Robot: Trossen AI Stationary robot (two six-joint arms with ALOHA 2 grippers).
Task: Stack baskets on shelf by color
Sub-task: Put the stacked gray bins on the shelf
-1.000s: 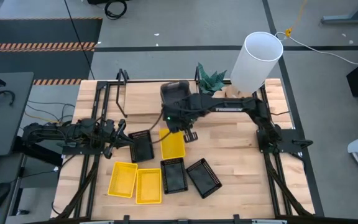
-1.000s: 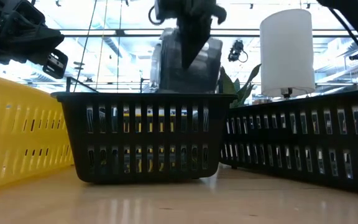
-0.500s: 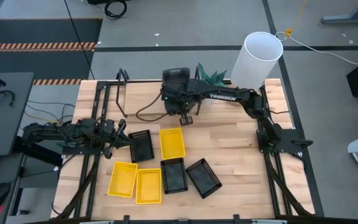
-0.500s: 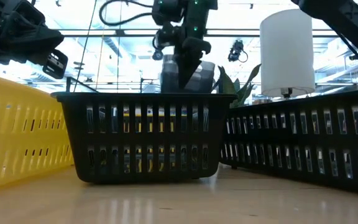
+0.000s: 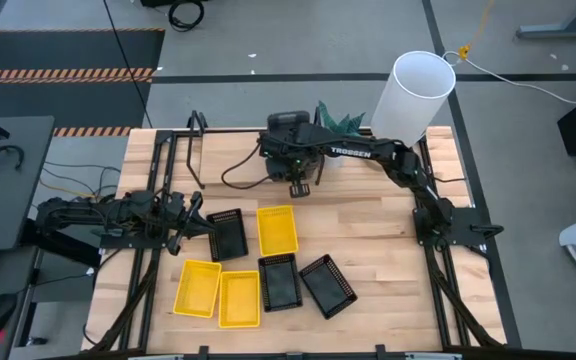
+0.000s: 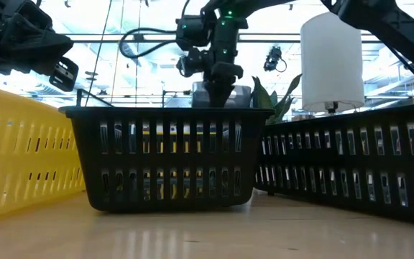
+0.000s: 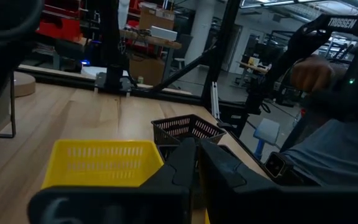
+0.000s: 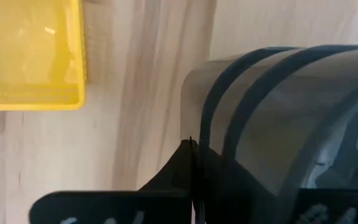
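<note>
Six baskets waited on the bench [image 5: 388, 240]; grey ones were stacked.
Right gripper [image 5: 301, 188] pinched the dark grey stack [image 8: 278, 118] over the shelf [image 5: 228, 170]; left gripper [image 5: 208, 226] hovered near a black basket [image 5: 228, 234].

Grey floor [image 5: 298, 50] (hazard-striped mat [image 5: 63, 73]), white cylinder [image 5: 411, 98], grey desk [image 5: 3, 170] beside table.

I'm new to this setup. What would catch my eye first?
A tall white cylinder stands at the table's far right corner. Three yellow baskets lie mid-table among black ones. The right hand holds grey baskets above the far edge.
</note>
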